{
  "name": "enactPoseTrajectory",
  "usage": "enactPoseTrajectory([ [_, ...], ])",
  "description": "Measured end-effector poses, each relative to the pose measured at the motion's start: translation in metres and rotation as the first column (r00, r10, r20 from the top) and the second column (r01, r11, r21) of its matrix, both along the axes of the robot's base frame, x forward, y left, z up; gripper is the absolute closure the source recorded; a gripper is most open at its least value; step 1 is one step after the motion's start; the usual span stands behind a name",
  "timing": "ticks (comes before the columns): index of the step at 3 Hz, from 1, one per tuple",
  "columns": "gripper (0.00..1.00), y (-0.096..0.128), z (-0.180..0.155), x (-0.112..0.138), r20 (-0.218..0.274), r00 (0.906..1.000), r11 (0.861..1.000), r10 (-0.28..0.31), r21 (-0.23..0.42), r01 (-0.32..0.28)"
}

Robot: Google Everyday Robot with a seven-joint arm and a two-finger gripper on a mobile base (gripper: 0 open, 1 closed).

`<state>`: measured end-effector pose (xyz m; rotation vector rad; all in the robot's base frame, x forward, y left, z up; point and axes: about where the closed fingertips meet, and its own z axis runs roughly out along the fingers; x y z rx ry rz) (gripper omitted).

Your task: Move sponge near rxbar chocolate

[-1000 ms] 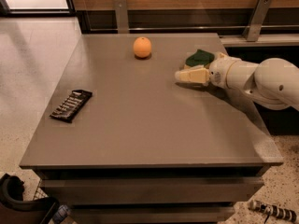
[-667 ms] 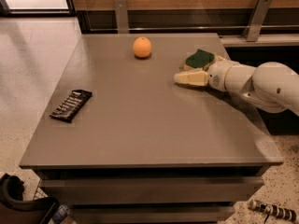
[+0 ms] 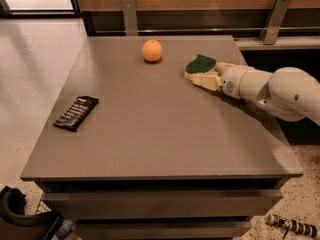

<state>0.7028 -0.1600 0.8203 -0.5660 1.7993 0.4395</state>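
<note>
The sponge, dark green on top, lies at the back right of the grey table. My gripper reaches in from the right on a white arm. It is closing on the sponge: its cream near finger presses the sponge's front side, and the far finger is mostly hidden behind it. The rxbar chocolate, a black-brown bar with white lettering, lies flat near the table's left edge, far from the sponge and gripper.
An orange sits at the back middle of the table, left of the sponge. A wooden wall with metal brackets runs behind the table. Tiled floor lies to the left and below.
The near finger has moved up against the sponge. The sponge's left edge has shifted a little to the left. The orange and the bar have not moved.
</note>
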Motion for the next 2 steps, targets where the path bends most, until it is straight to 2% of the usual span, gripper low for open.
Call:
enactPoseTrajectory([
  [2, 0.82, 0.0041, -0.0006, 0.0004, -0.001, 1.0000, 1.000, 0.006, 0.001, -0.006],
])
